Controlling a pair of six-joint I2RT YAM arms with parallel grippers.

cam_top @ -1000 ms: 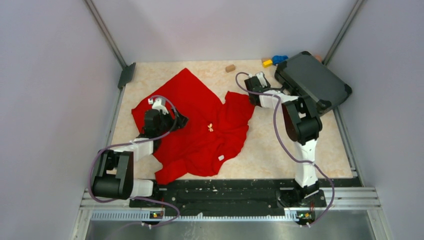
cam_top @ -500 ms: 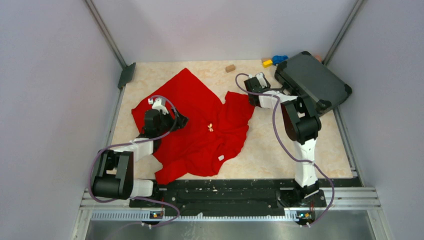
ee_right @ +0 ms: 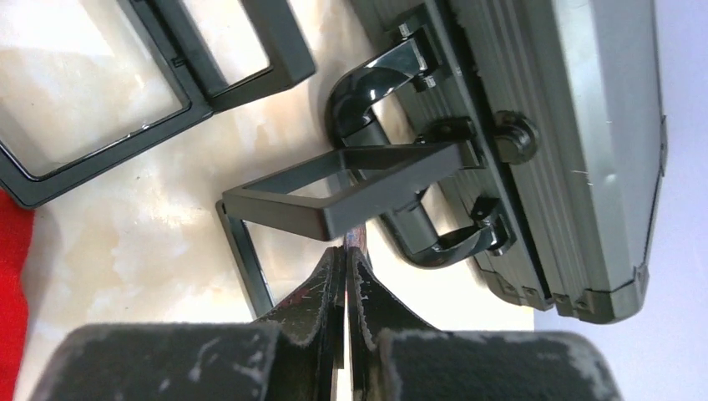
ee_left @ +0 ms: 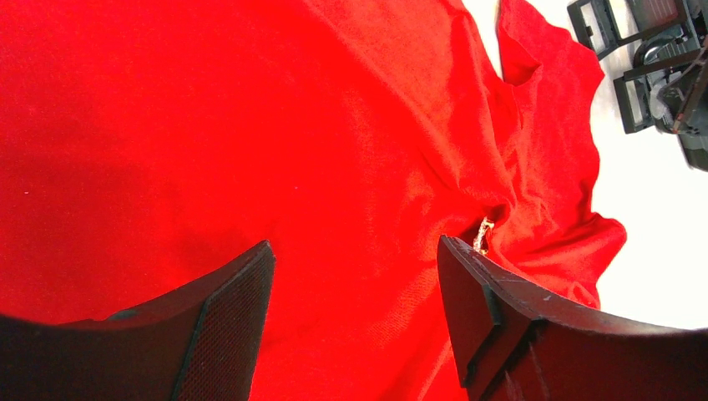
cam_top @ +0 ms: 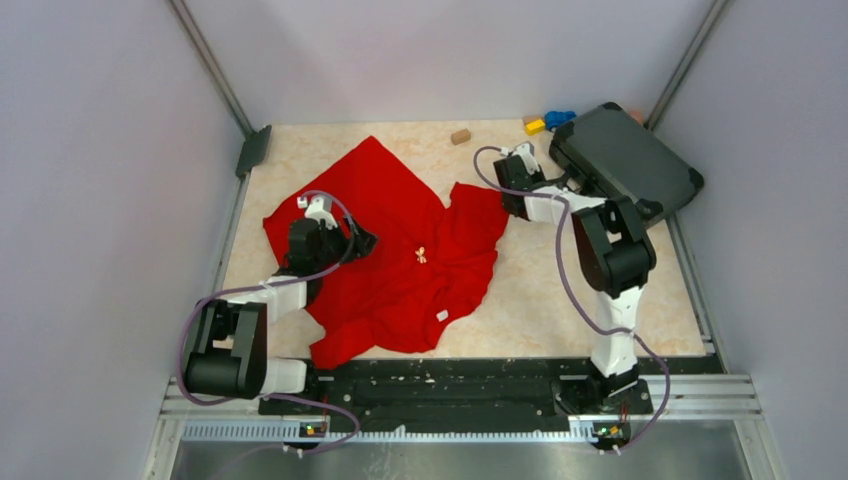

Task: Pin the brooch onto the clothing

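The clothing [cam_top: 400,250] is a bright red garment spread over the middle of the table, with a small white tag [cam_top: 441,315] near its front edge. A small gold brooch [cam_top: 421,255] lies on its middle; in the left wrist view the brooch [ee_left: 482,234] sits in a fold just beyond my right finger. My left gripper [cam_top: 357,241] is open low over the cloth [ee_left: 250,125], left of the brooch, with only fabric between its fingers [ee_left: 355,276]. My right gripper [cam_top: 508,170] is off the garment's right edge, shut [ee_right: 346,251], beside black frames.
A dark grey case [cam_top: 625,165] lies at the back right, its handle [ee_right: 367,92] just past my right fingertips. Open black rectangular frames [ee_right: 250,75] stand on the table there. A wooden block [cam_top: 460,136], a yellow block [cam_top: 535,126] and a blue toy [cam_top: 560,118] sit along the back.
The right arm's elbow has swung to the right and its gripper has edged slightly toward the case. The left arm, the garment and the brooch have not moved.
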